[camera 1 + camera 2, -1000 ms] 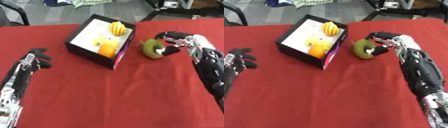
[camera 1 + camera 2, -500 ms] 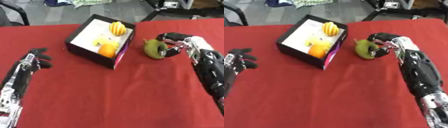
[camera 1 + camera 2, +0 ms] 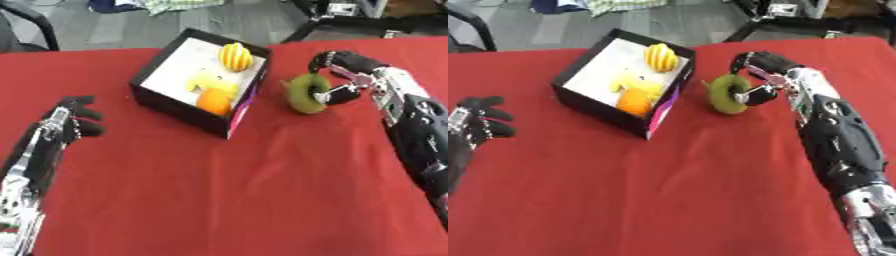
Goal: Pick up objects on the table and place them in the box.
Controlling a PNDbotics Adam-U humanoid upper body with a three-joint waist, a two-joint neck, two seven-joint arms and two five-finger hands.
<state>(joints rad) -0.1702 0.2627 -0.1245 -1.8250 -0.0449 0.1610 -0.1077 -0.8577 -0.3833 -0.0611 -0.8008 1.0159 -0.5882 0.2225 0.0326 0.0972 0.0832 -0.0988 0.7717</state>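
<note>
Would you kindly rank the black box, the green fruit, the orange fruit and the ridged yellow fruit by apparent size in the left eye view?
1. Black open-topped box, by far the largest.
2. Green fruit in the right hand.
3. Round orange fruit and ridged yellow fruit look alike; no ranking.

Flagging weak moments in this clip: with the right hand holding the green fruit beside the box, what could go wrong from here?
1. The right hand grips the green fruit from one side only, so the fruit might slip out before it gets over the box.
2. The fruit sits low, close to the box's near wall, and could knock it while crossing.
3. The box already holds an orange and yellow fruit; the drop may land on them and roll.
</note>
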